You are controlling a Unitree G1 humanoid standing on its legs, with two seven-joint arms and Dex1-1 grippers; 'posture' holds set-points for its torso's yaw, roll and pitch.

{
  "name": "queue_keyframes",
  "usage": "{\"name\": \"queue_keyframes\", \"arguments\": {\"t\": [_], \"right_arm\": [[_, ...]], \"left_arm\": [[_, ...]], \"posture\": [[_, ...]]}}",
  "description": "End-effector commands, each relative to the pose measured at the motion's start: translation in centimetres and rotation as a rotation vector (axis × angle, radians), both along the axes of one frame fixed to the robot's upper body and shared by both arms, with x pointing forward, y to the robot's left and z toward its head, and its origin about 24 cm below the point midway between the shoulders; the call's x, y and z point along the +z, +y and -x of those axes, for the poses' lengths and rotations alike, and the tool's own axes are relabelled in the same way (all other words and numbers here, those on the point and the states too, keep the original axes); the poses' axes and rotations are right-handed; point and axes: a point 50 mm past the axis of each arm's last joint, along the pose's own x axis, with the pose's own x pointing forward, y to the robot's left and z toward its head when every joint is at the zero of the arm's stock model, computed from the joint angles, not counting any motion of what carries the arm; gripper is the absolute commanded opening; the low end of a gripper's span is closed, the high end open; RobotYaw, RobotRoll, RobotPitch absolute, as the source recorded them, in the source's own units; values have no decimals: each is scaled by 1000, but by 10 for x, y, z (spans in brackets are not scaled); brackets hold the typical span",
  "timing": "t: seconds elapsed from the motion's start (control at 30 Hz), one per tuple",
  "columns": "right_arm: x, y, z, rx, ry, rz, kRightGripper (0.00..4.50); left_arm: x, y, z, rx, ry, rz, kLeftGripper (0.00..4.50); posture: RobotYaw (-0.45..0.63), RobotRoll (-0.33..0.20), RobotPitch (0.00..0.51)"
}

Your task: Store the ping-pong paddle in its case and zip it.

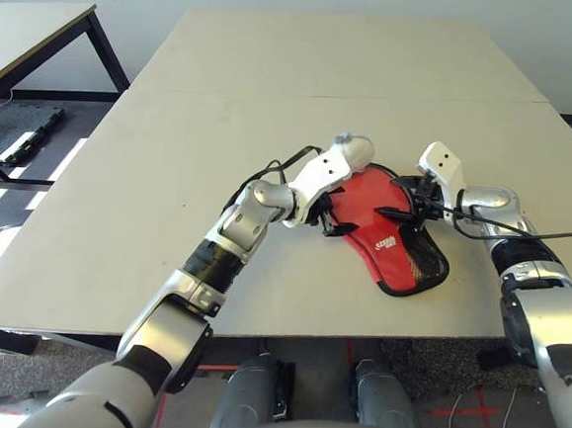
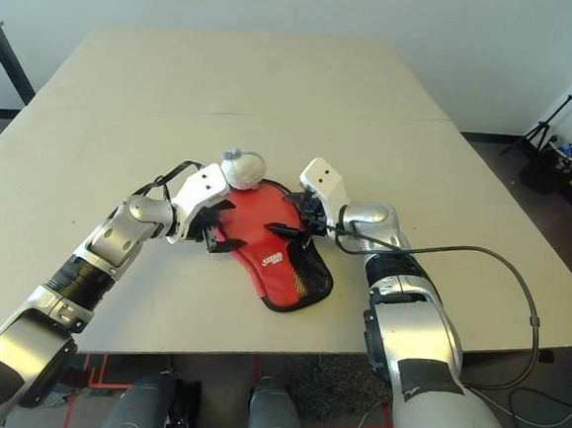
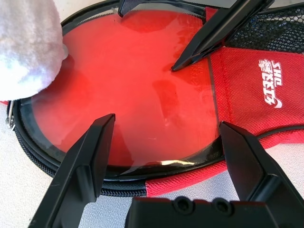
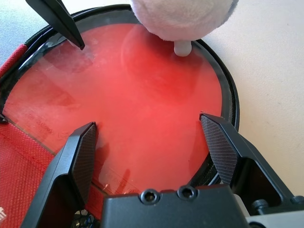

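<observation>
While both arms reached in over the near half of the table, the case lay flat between them, its narrow handle end with the white logo and black mesh pocket pointing toward the robot, close to the table's near edge. Further in, the round head of the case had a clear window on top, and there was the ping-pong paddle, its red face up, sitting inside the black zipper trim. The handle could not be seen.

Left gripper came in from the left edge of the case, fingers well apart, hovering just over the rim of the red face and clamped on nothing. Right gripper faced it from the opposite edge, fingers equally wide, holding nothing, the paddle face lying below and just ahead of its tips. The two sets of black tips pointed toward each other across the red disc, near one another but apart.

At the far rim of the case sat a white fluffy ball, just beyond the left gripper, overlapping the edge of the paddle face.
</observation>
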Motion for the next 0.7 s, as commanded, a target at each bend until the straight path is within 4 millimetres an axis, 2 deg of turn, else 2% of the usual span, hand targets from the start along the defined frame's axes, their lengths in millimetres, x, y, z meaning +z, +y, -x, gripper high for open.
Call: {"name": "queue_keyframes", "arguments": {"t": [0.03,0.23,0.37,0.43,0.57,0.7], "right_arm": [[-28,-10,13,-18,133,68,4500],[-4,-15,4,-27,86,26,4500],[35,-20,-8,-18,17,-17,4500],[47,-22,-11,-11,2,-26,4500],[67,-22,-17,-2,-23,-19,4500],[76,-13,-23,4,-50,6,4500]], "left_arm": [[-24,3,9,1,100,-62,4473],[-28,2,12,9,135,-63,4473],[-31,1,14,7,149,-71,4473],[-32,1,15,7,153,-74,4473],[-33,2,17,5,158,-78,4473],[-33,1,18,3,159,-80,4473]], "posture": [[-99,0,60],[-96,0,59],[-91,0,62],[-89,0,64],[-84,0,68],[-69,0,74]]}}
